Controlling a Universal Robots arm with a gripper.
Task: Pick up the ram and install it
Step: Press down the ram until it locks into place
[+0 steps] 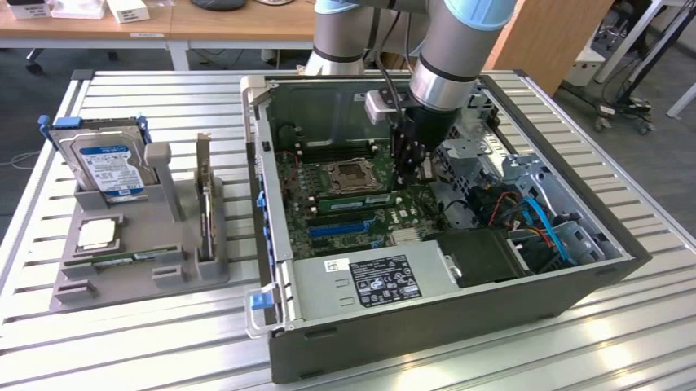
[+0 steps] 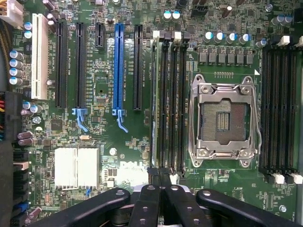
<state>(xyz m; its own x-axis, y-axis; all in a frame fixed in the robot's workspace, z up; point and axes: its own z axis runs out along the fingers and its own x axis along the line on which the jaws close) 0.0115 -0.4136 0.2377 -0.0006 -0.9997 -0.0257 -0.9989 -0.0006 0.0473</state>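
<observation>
The ram (image 1: 360, 199) is a thin green stick standing on edge in a memory slot, between the processor socket (image 1: 350, 173) and the blue expansion slots. In the wrist view the ram (image 2: 153, 99) shows edge-on in the slot nearest the black expansion slots. My gripper (image 1: 411, 181) reaches down inside the open computer case, close over the motherboard. The gripper (image 2: 159, 176) is shut, its two black fingers pressed together with nothing visible between them, over one end of the bank of memory slots. Whether the fingertips touch the ram I cannot tell.
The case wall (image 1: 264, 163) surrounds the board, with a power supply (image 1: 370, 281) at the front and a drive cage with cables (image 1: 522, 212) at the exterior view's right. A grey holder (image 1: 65, 289) to the left carries a hard drive (image 1: 107, 163), a silver processor (image 1: 98, 234), an expansion card (image 1: 204, 191) and another green stick (image 1: 125, 259).
</observation>
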